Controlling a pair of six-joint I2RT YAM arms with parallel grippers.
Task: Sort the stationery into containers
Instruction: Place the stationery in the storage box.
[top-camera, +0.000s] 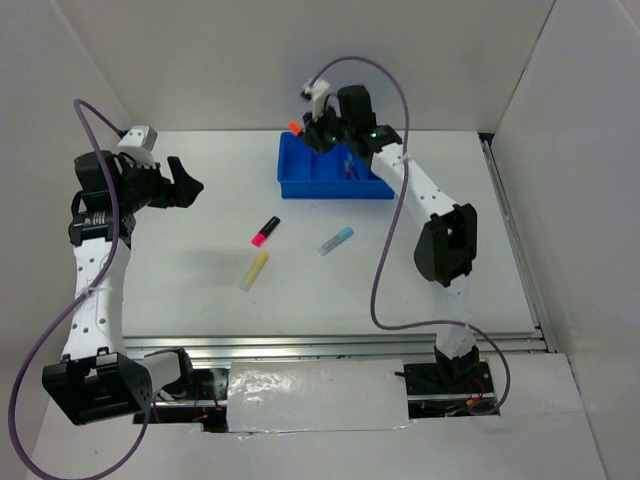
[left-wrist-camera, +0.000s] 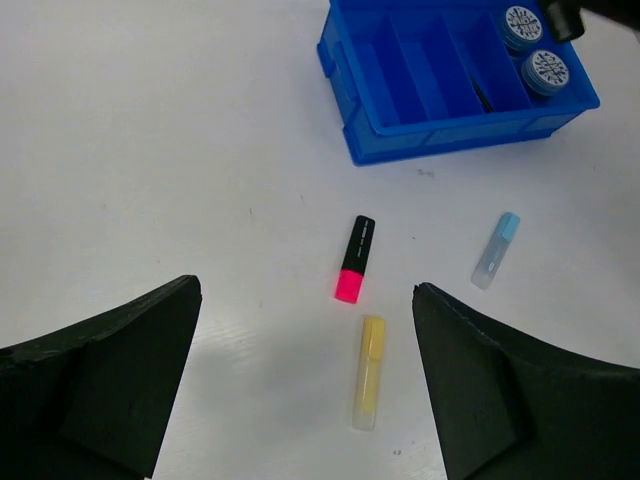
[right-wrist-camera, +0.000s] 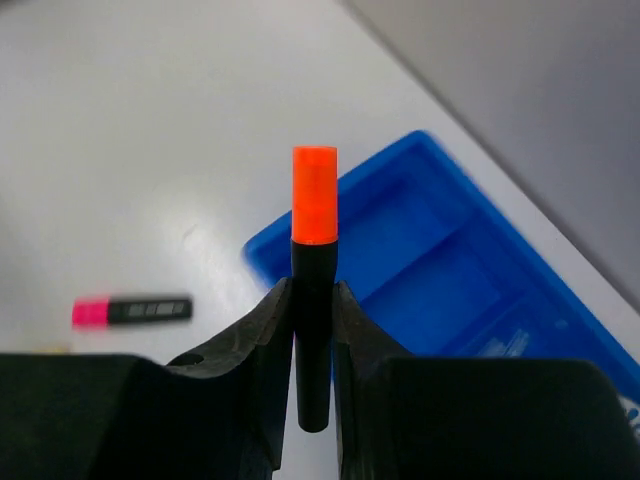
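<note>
- The white counter (top-camera: 200, 290) is carrying everything, and the right arm is reaching across its far right side.
- The blue tray (top-camera: 300, 186) is sitting at the far middle. The right arm is covering part of it in the top view.
- The left hand (left-wrist-camera: 306, 290) is hovering with its fingers spread wide, gripping nothing.
- The right hand (right-wrist-camera: 313, 300) is pinching the orange highlighter (right-wrist-camera: 314, 200) by its black barrel, near the tray's far left corner.
- The pink highlighter (left-wrist-camera: 354, 258), pale yellow highlighter (left-wrist-camera: 369, 372) and light blue highlighter (left-wrist-camera: 495, 250) are lying apart on the counter, nearer than the tray.
- Two patterned rolls (left-wrist-camera: 546, 70) are sitting in the tray's right end compartment. The picture edge is close to the farther one.
- Something thin and dark is lying in the compartment beside them, too small to identify.
</note>
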